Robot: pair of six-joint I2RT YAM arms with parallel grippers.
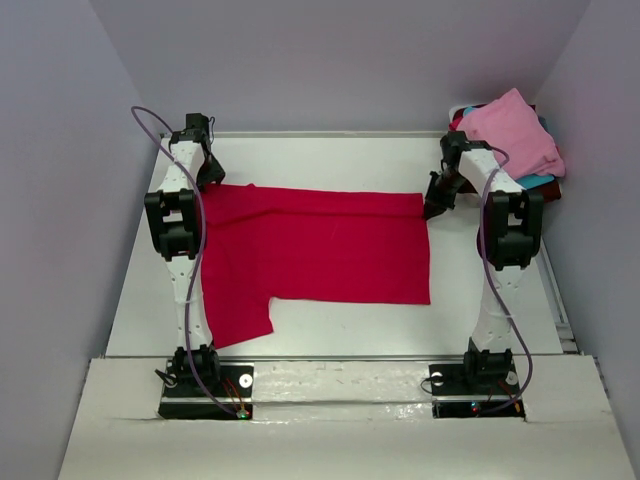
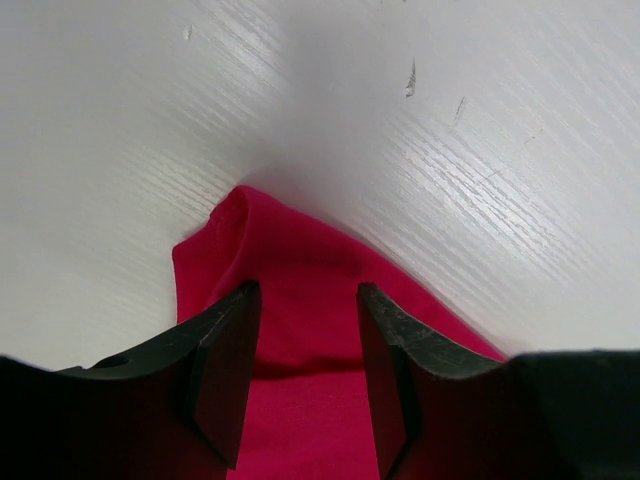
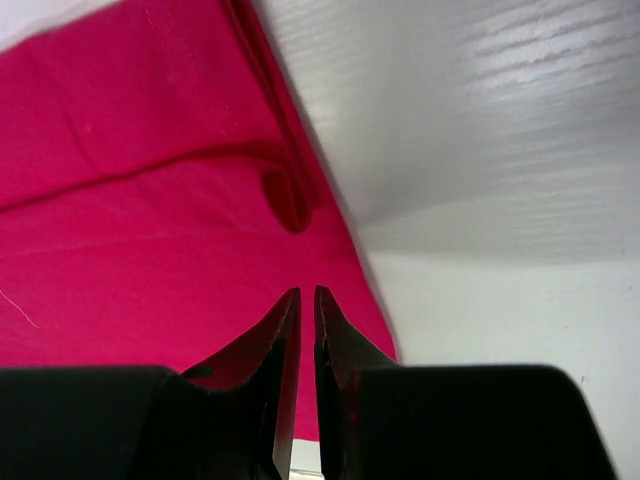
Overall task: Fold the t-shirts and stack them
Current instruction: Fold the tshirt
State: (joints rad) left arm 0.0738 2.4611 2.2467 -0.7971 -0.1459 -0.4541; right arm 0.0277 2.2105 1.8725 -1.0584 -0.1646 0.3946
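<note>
A crimson-red t-shirt lies flat on the white table, folded into a wide band with one sleeve part hanging toward the near left. My left gripper is at its far left corner. In the left wrist view it is open, with the red cloth lying under and between the fingers. My right gripper is at the shirt's far right corner. In the right wrist view it is shut to a thin slit over the cloth, and no cloth shows pinched in it.
A pile of shirts sits at the far right corner, with a light pink one on top, a teal one under it and a dark one at the bottom. Grey walls close in the table on the left, back and right.
</note>
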